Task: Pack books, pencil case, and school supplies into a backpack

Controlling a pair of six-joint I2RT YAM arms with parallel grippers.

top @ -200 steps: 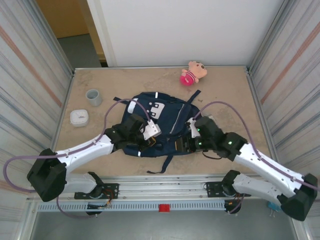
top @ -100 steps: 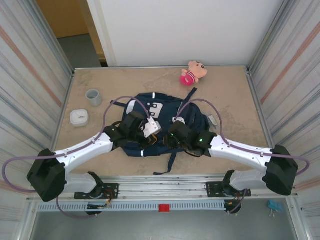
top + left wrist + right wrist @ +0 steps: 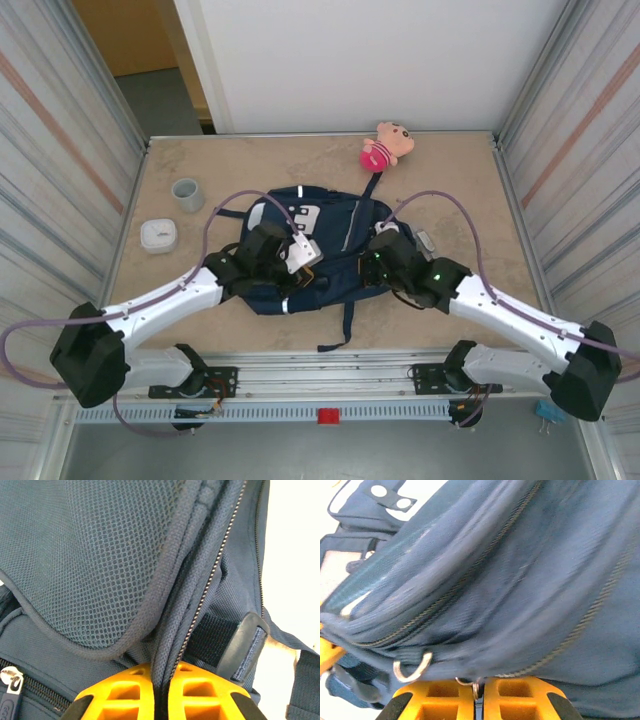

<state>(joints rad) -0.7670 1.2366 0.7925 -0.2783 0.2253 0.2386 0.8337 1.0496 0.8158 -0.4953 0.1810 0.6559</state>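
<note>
On my overhead feed, out to the left of the left hand (image 3: pixel 288 268), a white rounded box (image 3: pixel 158 235) and a grey cup (image 3: pixel 187 194) sit well apart from it on the table (image 3: pixel 470 190). The left hand is down on the left part of the navy backpack (image 3: pixel 330 235), which lies flat between my 2 arms near the middle of the table. On the left wrist feed the left hand (image 3: pixel 161 680) has its 2 yellow fingers (image 3: pixel 125 690) pressed together, clamped on a fold of the backpack (image 3: pixel 90 555) right at the zip (image 3: pixel 215 575). A mesh panel lies ahead of the fingers to their left, and a dark strap buckle (image 3: pixel 242 640) is just to their right. The right hand (image 3: pixel 368 262) rests on the right part of the backpack. On its own feed the right hand (image 3: pixel 478 692) is closed on the edge of the backpack (image 3: pixel 520 580), with a small metal pull caught between the fingers (image 3: pixel 515 700). A metal ring (image 3: pixel 412 667) hangs just left of them. Well ahead of the right hand, near the far edge of the table, lies a pink-and-tan plush toy (image 3: pixel 385 145).
</note>
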